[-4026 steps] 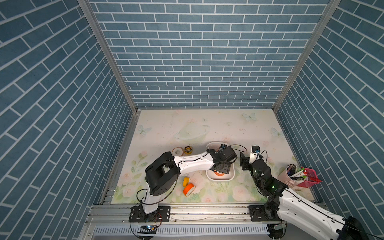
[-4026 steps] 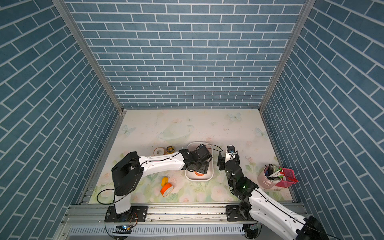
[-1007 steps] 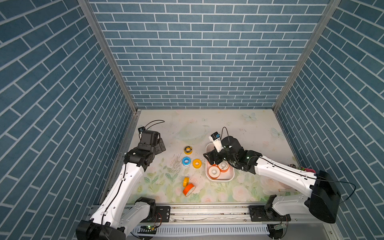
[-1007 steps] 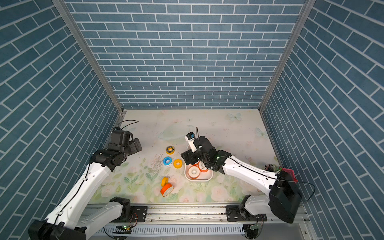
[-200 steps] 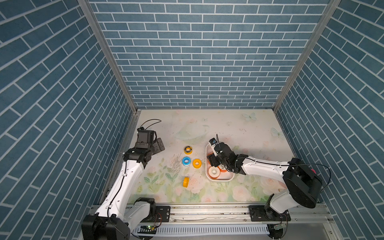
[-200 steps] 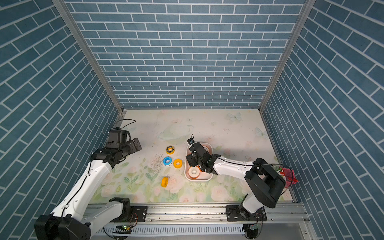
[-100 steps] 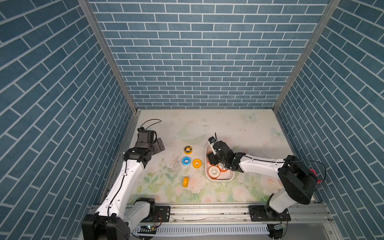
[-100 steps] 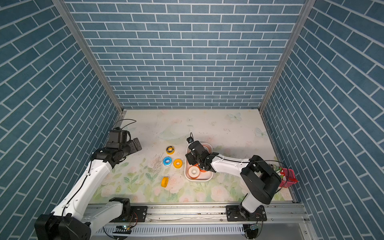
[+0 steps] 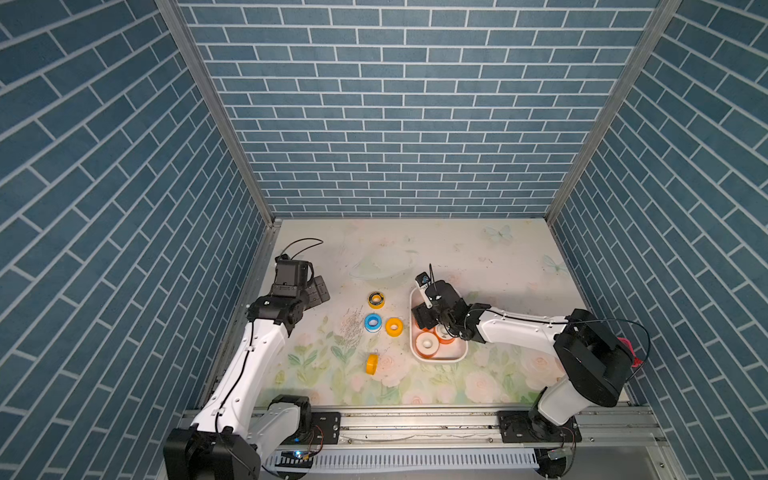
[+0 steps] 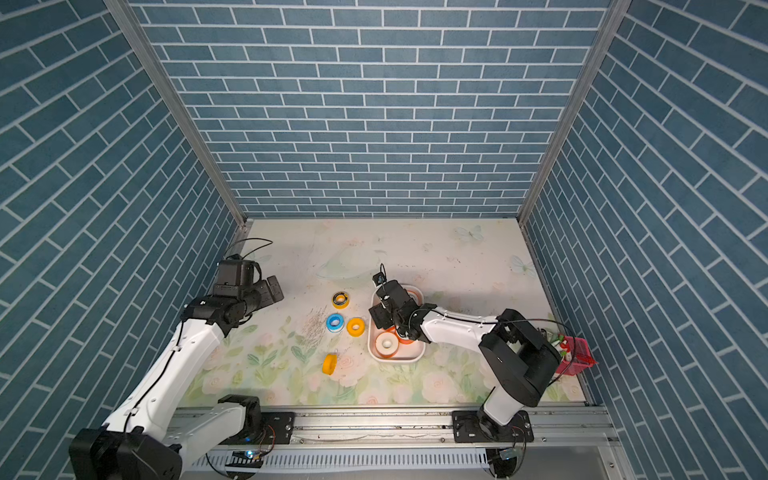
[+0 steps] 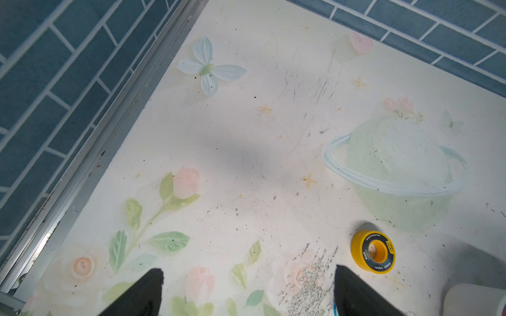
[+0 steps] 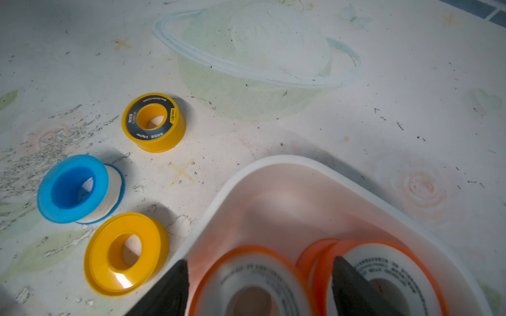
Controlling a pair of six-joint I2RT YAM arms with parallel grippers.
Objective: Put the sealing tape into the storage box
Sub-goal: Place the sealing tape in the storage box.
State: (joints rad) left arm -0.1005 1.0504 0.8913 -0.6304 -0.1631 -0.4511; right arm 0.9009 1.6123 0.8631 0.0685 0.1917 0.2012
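The white storage box (image 9: 440, 360) (image 10: 397, 360) (image 12: 273, 161) lies right of centre with orange sealing tape spools (image 9: 427, 343) (image 12: 252, 284) inside. My right gripper (image 9: 432, 322) (image 12: 259, 261) hangs over the box, open, its fingers either side of one orange spool with a gap. Left of the box on the mat lie a black-faced yellow spool (image 9: 376, 299) (image 11: 373, 251) (image 12: 153, 121), a blue spool (image 9: 373, 323) (image 12: 76, 188) and a yellow spool (image 9: 393, 326) (image 12: 126, 253). Another yellow spool (image 9: 372, 364) stands on edge nearer the front. My left gripper (image 9: 320, 289) (image 11: 248, 269) is open at the far left, holding nothing.
A pink basket (image 10: 575, 353) sits at the right edge behind my right arm's elbow. An aluminium rail (image 11: 82, 169) and blue brick walls bound the floral mat. The back half of the mat carries no objects.
My right gripper's jaws have widened over the box, and the orange spool between them looks blurred. An orange spool seen on the front mat five seconds ago is gone. The left arm is still.
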